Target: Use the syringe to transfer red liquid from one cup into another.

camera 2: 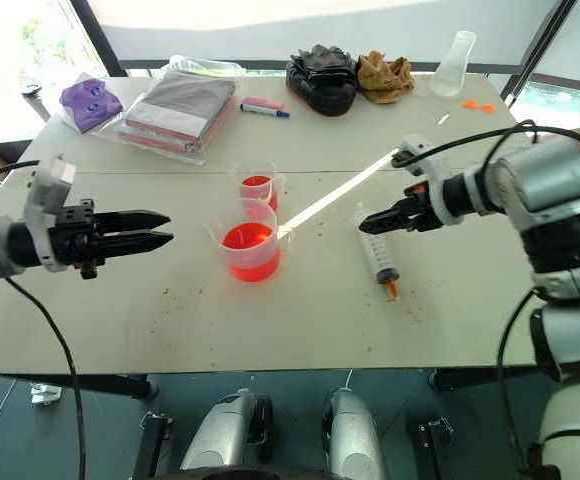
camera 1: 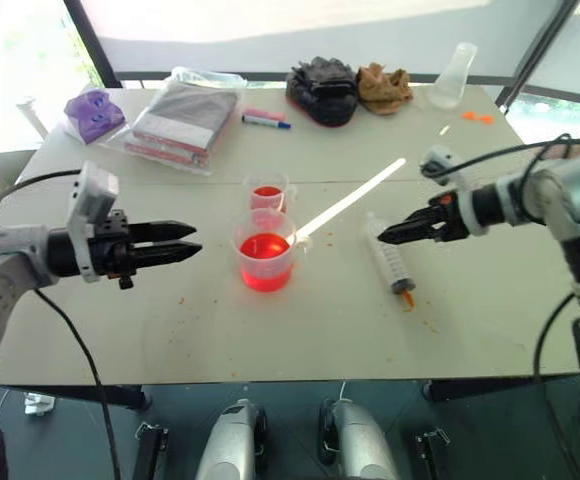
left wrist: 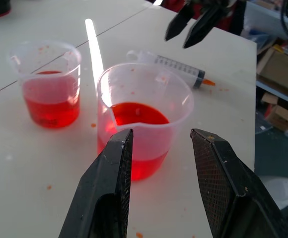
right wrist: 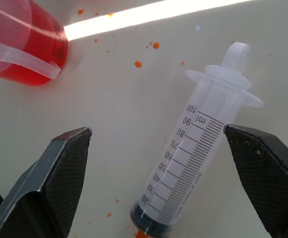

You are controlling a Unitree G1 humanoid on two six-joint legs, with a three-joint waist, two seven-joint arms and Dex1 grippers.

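Larger clear plastic measuring cup (camera 1: 266,257) and smaller clear plastic cup (camera 1: 267,191) both hold red liquid (camera 1: 264,247); left gripper (camera 1: 185,241) and right gripper (camera 1: 390,234) fingers spread, empty.

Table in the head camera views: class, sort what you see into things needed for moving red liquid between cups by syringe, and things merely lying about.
Needed:
syringe
larger cup with red liquid
smaller cup

Lying about:
conical flask
marker pen
bagged grey packet
purple object
black gloves
brown cloth

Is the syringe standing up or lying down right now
Lying down: the syringe rests flat on the table, plunger pushed in.
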